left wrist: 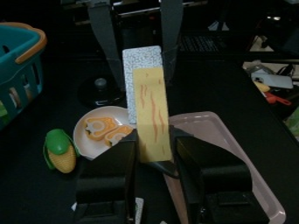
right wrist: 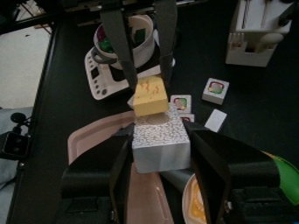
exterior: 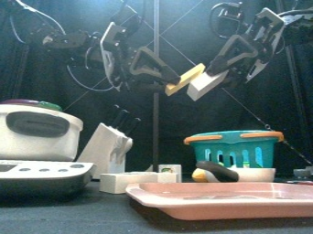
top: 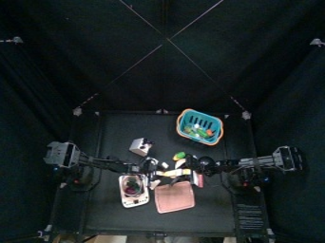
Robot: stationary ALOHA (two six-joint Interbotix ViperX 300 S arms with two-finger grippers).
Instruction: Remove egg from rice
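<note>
A white bowl (left wrist: 103, 131) with orange-yellow food in it, perhaps the egg, sits on the table below both grippers; I cannot make out rice. Both grippers meet above the table's middle and each hold a separate block. One is yellow (left wrist: 149, 105), the other speckled grey-white. My left gripper (left wrist: 152, 147) is shut on the yellow block. My right gripper (right wrist: 162, 149) is shut on the grey block. In the top view they meet near the blocks (top: 180, 169).
A pink tray (exterior: 232, 194) lies at the table's front. A pot on a hob stands front left and a white rack (exterior: 108, 146) stands beside it. A teal basket (exterior: 235, 146) is at the back right. A toy corn cob (left wrist: 59, 149) lies beside the bowl. Small cards (right wrist: 216, 87) lie near the rack.
</note>
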